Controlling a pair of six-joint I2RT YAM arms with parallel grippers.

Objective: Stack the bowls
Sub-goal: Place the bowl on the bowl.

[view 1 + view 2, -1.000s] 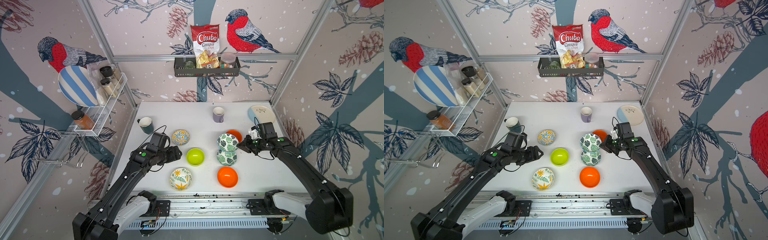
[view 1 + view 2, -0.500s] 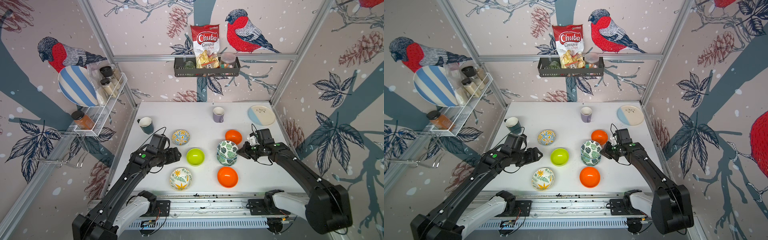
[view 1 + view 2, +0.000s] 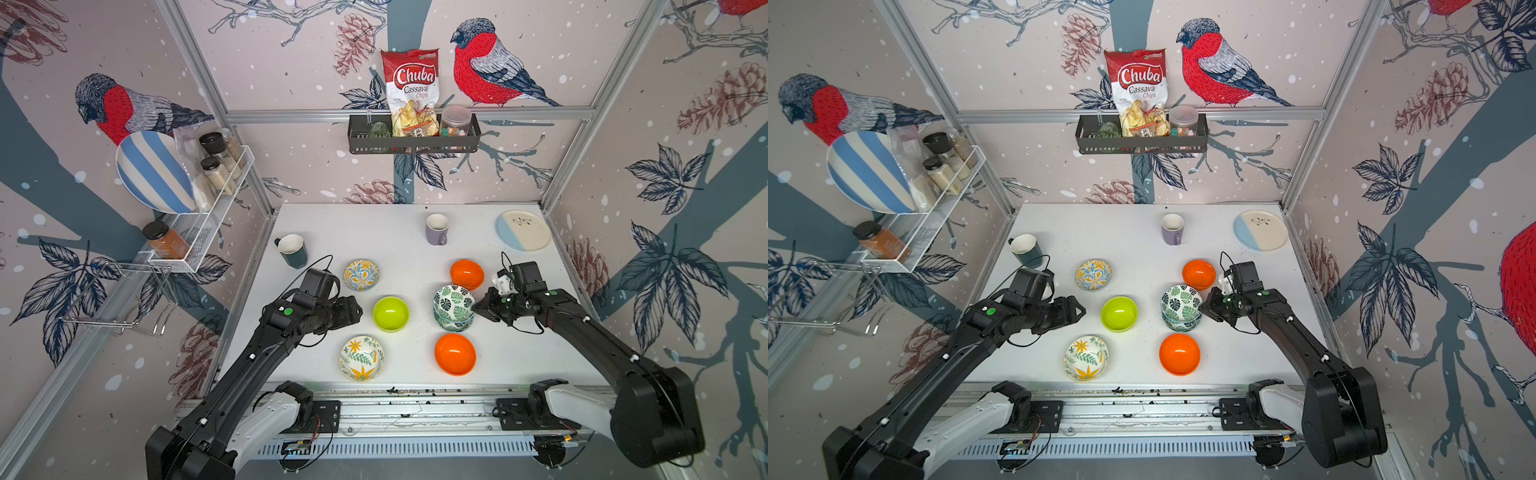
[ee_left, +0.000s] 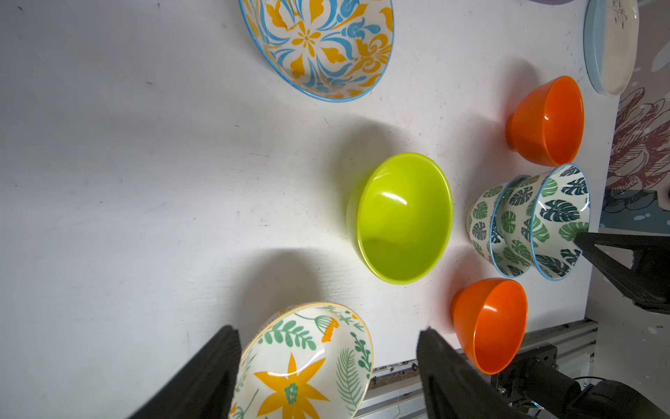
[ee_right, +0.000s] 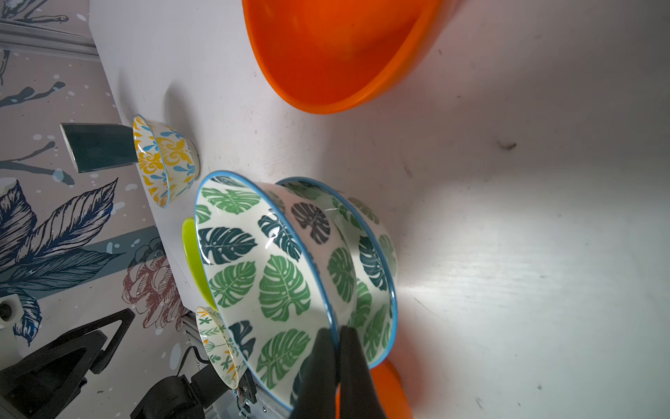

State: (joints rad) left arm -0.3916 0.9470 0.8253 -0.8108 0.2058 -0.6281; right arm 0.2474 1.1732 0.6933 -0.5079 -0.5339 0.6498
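R gripper [image 5: 335,332]: fingers clamped on rim of upper leaf bowl [image 5: 261,261] (being lowered into lower leaf bowl [image 5: 373,261]). The lower leaf bowl stands just right of lime bowl [image 3: 390,313]. L gripper [image 3: 356,311]: fingers apart, empty, just left of lime bowl. Far orange bowl [image 3: 467,274] and near orange bowl [image 3: 455,354] sit diag. right of lime bowl. Blue-yellow floral bowl [image 3: 361,274] and green-yellow floral bowl [image 3: 361,358] sit diag. left.

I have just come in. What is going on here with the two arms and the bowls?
The right gripper is shut on the rim of the upper leaf bowl, which is still being lowered into the lower leaf bowl. The left gripper hovers open near the lime green bowl, holding nothing. Two orange bowls and two floral bowls stand unstacked on the table.
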